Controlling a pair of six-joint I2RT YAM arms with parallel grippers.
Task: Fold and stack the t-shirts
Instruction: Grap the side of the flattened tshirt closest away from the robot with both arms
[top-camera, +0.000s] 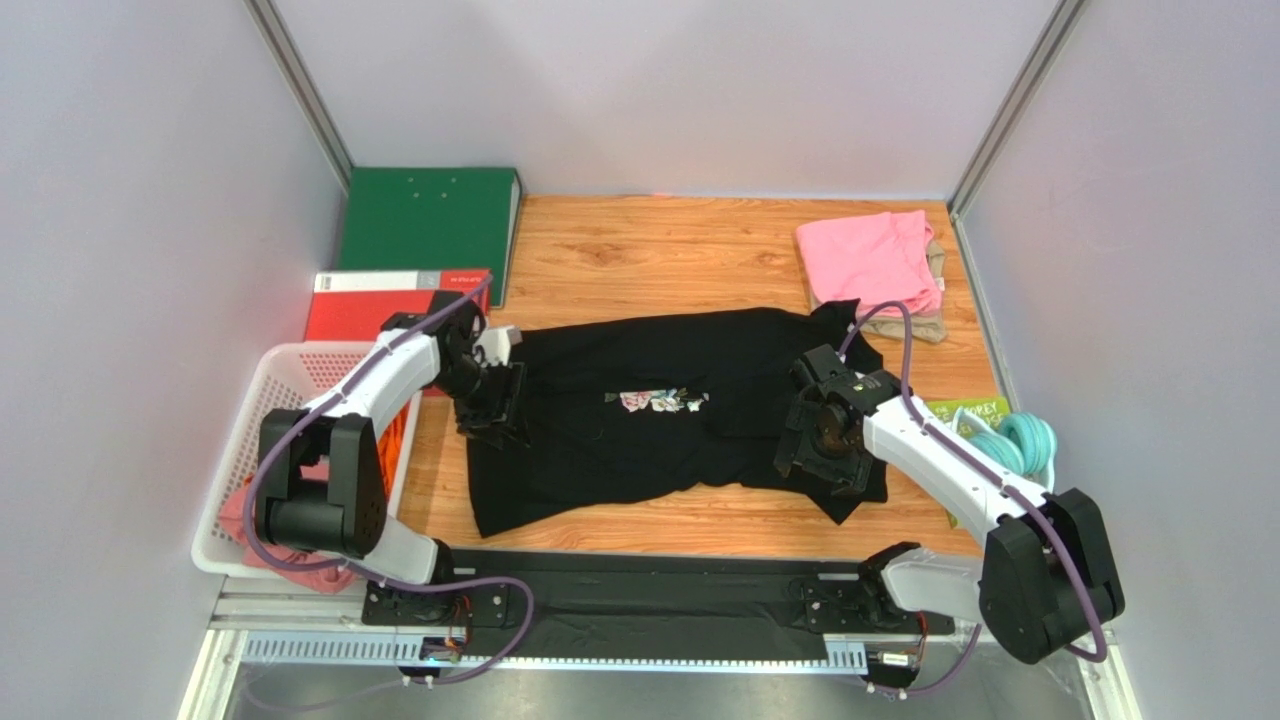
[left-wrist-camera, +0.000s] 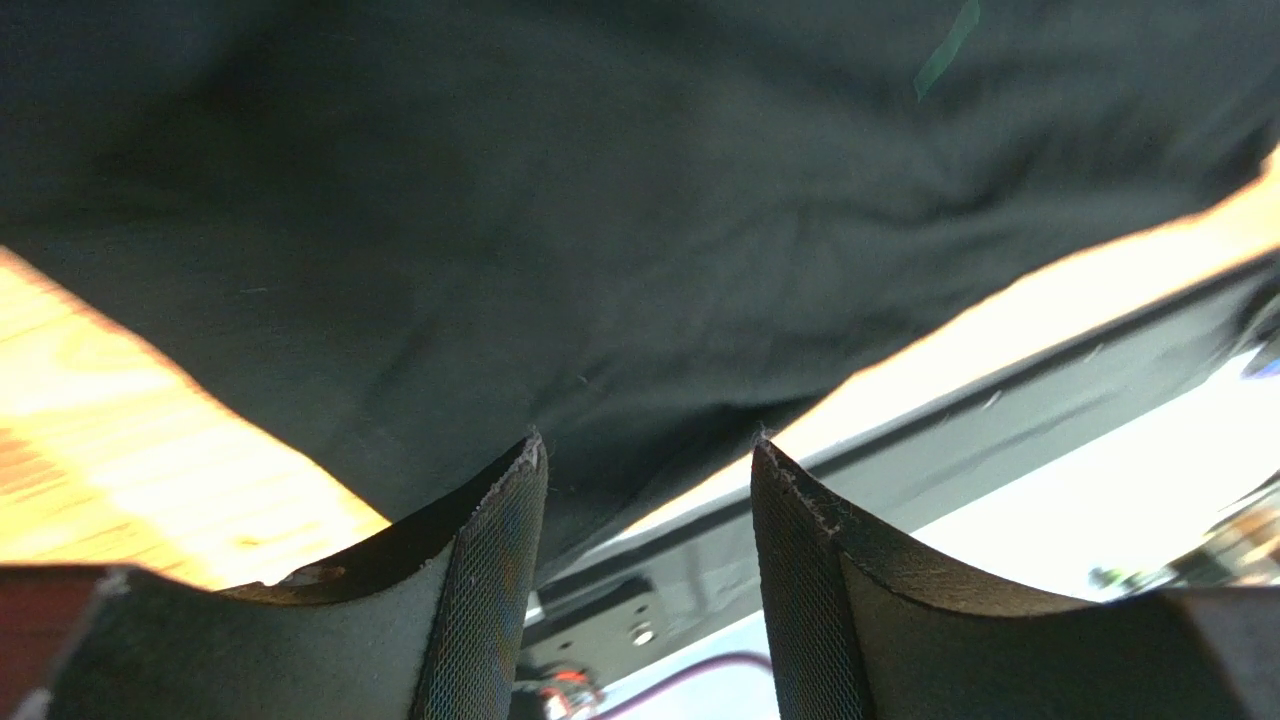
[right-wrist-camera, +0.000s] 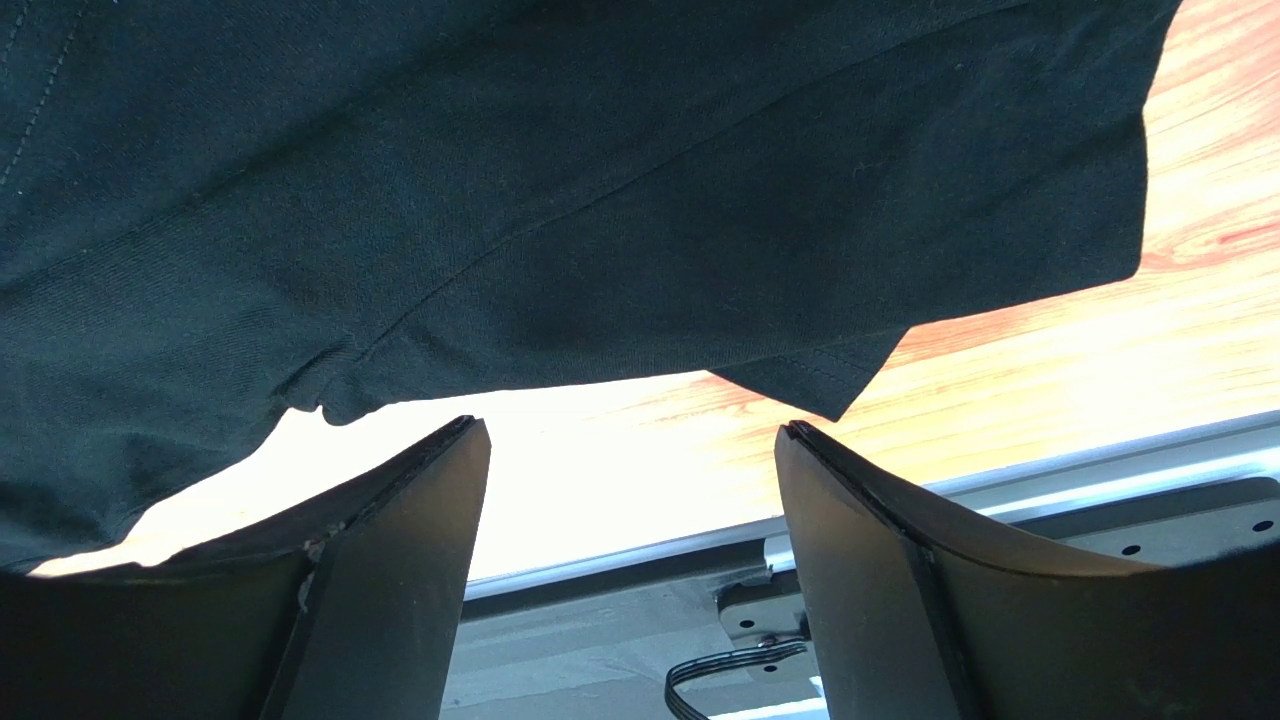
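Observation:
A large black t-shirt (top-camera: 646, 428) with a small rose print lies spread on the wooden table. My left gripper (top-camera: 496, 408) is open over its left edge. In the left wrist view the open fingers (left-wrist-camera: 496, 555) are empty, with the black cloth (left-wrist-camera: 601, 225) just beyond the tips. My right gripper (top-camera: 824, 446) is open over the shirt's right sleeve. In the right wrist view it (right-wrist-camera: 631, 435) is empty, with the sleeve hem (right-wrist-camera: 526, 195) above the tips. A folded pink shirt (top-camera: 869, 258) lies on a beige one (top-camera: 935, 312) at the back right.
A white basket (top-camera: 286, 387) at the left holds orange cloth (top-camera: 400, 444) and dusty-rose cloth (top-camera: 241, 518). A green binder (top-camera: 428, 222) and a red binder (top-camera: 388, 297) lie at the back left. A teal coiled bundle (top-camera: 1025, 444) sits at the right edge.

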